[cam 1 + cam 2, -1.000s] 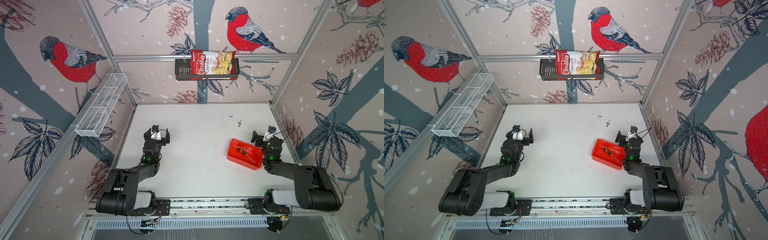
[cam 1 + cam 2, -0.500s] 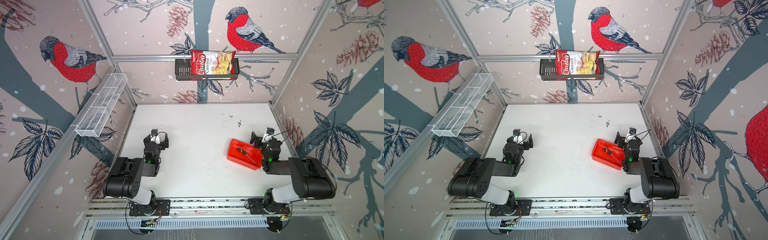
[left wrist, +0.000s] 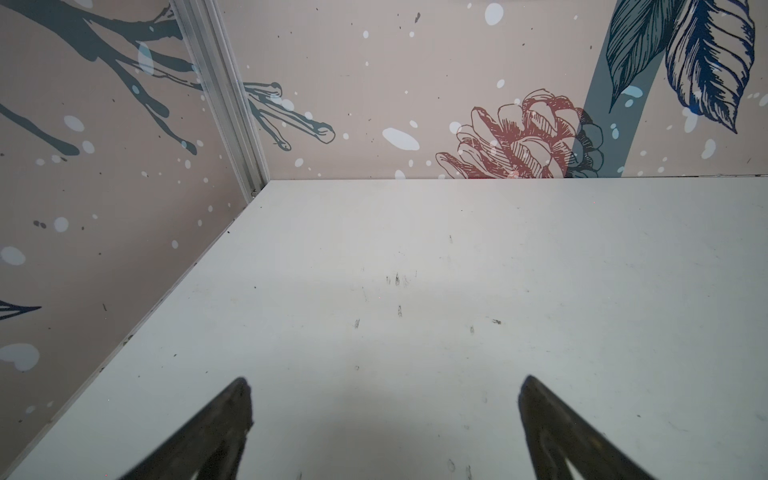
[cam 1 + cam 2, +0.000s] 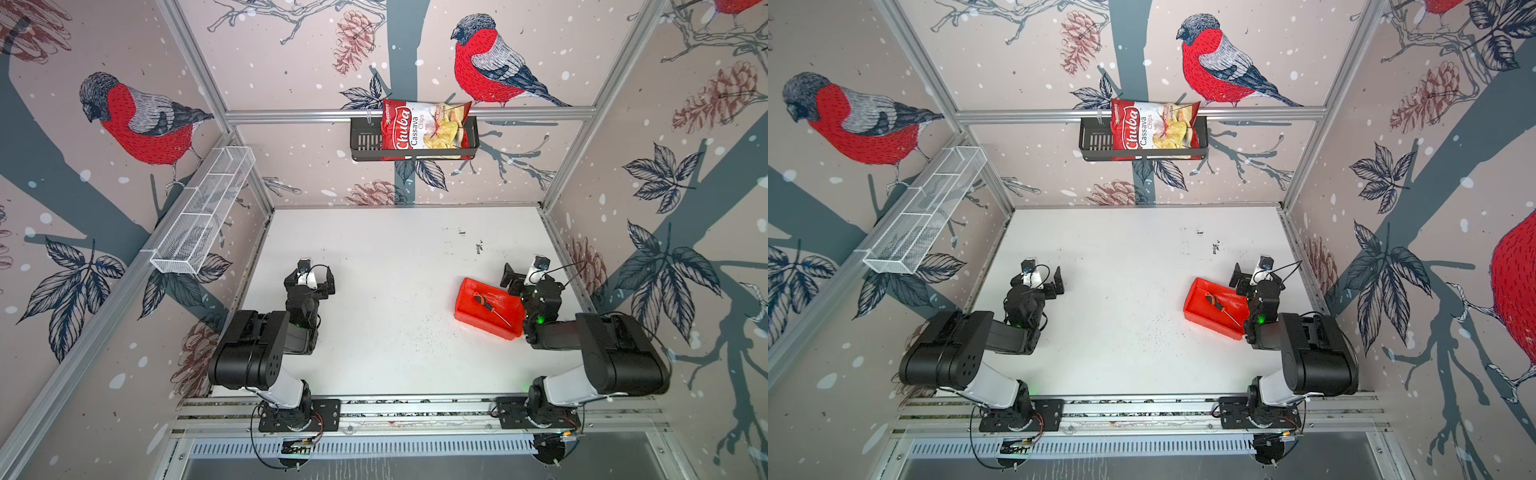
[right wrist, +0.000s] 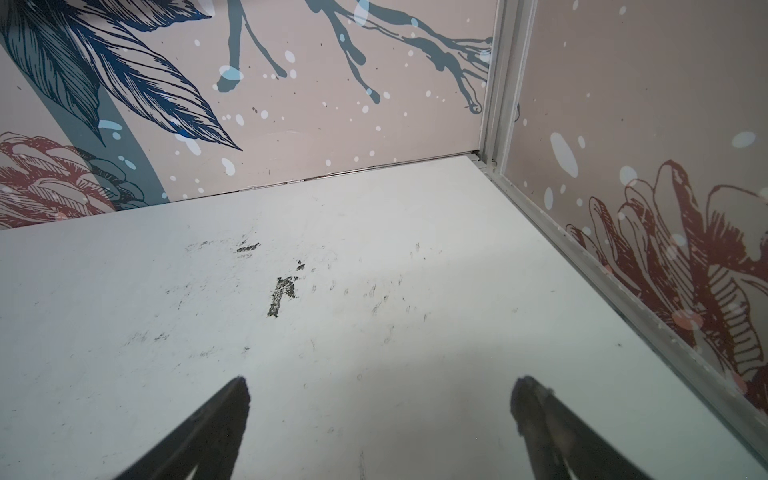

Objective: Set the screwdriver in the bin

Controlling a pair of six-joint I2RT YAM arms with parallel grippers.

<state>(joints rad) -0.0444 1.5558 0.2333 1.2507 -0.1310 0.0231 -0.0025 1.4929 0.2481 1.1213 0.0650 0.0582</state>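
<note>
Screwdriver (image 4: 490,309): it's in! Lying flat and diagonal on the bin floor, right of centre in both top views. The orange-and-black handle points to the bin's upper left and the shaft tip sits by its lower right corner. Nothing is touching it.
Left gripper (image 4: 311,279): left of centre, jaws spread wide and empty. Its wrist view shows only bare table (image 3: 415,270) between the fingers. It is well apart from the bin, so I see little danger from this side unless it sweeps across the middle.
Bin (image 4: 484,330): red, low-walled, sitting skewed on the table. By my reading the job looks finished, so the only trouble now would be a knock. With walls this shallow and the shaft tip so near a corner, a jolt could ride the screwdriver up over the rim.
Right gripper (image 4: 530,279): jaws wide apart, holding nothing, just beside the bin's upper right wall. Whether it touches that wall I can't tell. A careless pull toward the left of the frame would shove the bin.
Right arm (image 4: 557,334): it runs close along the bin's right edge. A sideways swing here could push or tip the bin. Its wrist view shows only scuffed table and a wall corner, so there is no close look at the bin.
</note>
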